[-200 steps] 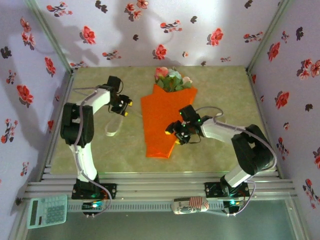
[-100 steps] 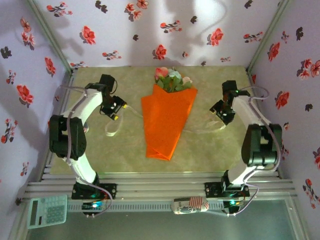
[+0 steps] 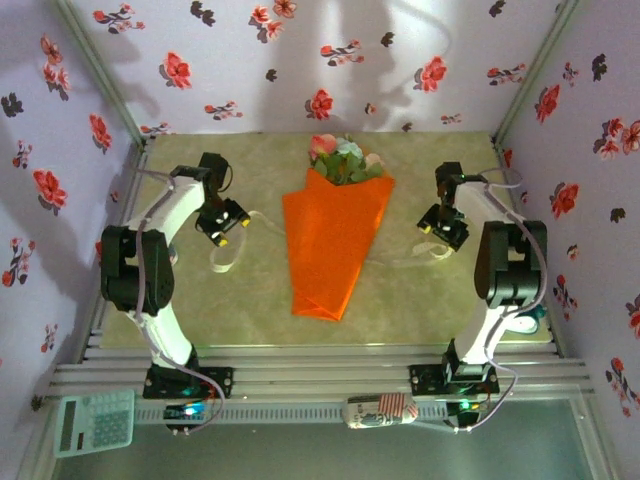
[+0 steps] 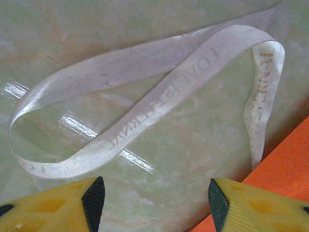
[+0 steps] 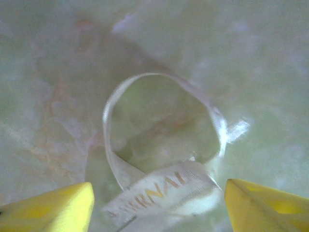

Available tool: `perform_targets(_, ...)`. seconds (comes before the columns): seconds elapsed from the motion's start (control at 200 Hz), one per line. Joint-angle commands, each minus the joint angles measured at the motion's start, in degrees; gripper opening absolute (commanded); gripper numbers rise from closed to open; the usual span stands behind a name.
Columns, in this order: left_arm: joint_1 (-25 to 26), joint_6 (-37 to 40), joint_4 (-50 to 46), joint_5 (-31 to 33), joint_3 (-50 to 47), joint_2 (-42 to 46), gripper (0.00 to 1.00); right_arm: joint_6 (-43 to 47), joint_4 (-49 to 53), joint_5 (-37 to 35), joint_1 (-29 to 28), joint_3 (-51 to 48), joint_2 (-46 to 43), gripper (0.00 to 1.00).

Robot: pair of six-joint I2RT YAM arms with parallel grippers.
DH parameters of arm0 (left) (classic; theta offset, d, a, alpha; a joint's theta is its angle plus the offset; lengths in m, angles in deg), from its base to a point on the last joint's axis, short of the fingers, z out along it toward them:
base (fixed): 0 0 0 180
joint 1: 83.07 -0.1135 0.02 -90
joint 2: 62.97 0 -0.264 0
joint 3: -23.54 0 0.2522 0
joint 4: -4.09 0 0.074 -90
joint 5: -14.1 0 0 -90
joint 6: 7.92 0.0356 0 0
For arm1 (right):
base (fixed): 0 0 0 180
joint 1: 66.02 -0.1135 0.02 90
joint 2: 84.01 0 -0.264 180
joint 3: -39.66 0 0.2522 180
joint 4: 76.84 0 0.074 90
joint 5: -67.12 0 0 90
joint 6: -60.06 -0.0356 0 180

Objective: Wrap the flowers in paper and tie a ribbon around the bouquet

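Note:
The bouquet [image 3: 333, 245] lies mid-table as a slim cone of orange paper [image 4: 289, 166], with the flowers [image 3: 345, 160] showing at its far, wide end. The sheer whitish ribbon [image 3: 222, 258] loops on the table left of the cone and trails out to the right of it. My left gripper [image 3: 222, 228] hovers open above the printed ribbon loop [image 4: 159, 99], its black pads [image 4: 94, 200] wide apart over bare table. My right gripper [image 3: 440, 230] hangs open over the ribbon's right end [image 5: 166, 188], which curls between its yellow fingers [image 5: 263, 205] without being pinched.
Flower-print walls close in the greenish table [image 3: 200, 310] on three sides. A metal rail with both arm bases runs along the near edge. A calculator [image 3: 93, 422] and a striped object [image 3: 380, 410] lie beyond the rail.
My right arm swung off the orange cone to the right side of the table and opened wider. The left gripper shifted slightly left and down and opened. The ribbon now spreads out on both sides.

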Motion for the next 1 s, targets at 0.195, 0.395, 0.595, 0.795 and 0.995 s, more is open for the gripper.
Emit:
perform_targets(0.195, -0.3, 1.4, -1.2, -0.7, 0.7, -0.7, 0.61, -1.7, -2.6, 1.8, 0.4, -7.3, -2.2, 0.83)
perform_targets(0.395, -0.4, 1.7, -1.5, -1.2, 1.5, -0.9, 0.61, -4.6, -8.3, 3.8, 0.4, -7.3, 1.5, 0.78)
perform_targets(0.595, -0.5, 1.7, -1.9, -1.2, 1.3, 0.2, 0.59, -7.2, -9.1, 0.0, 0.5, -6.5, 3.0, 0.19)
perform_targets(0.795, -1.2, 2.1, -2.9, 1.9, 0.7, 2.5, 0.57, -6.7, -14.0, -9.2, -6.2, -7.1, -11.6, 0.00)
perform_targets(0.995, -2.8, 1.6, -2.2, 3.0, -1.8, 3.3, 0.57, -0.2, -19.7, -8.8, -21.2, -1.5, -15.1, 0.00)
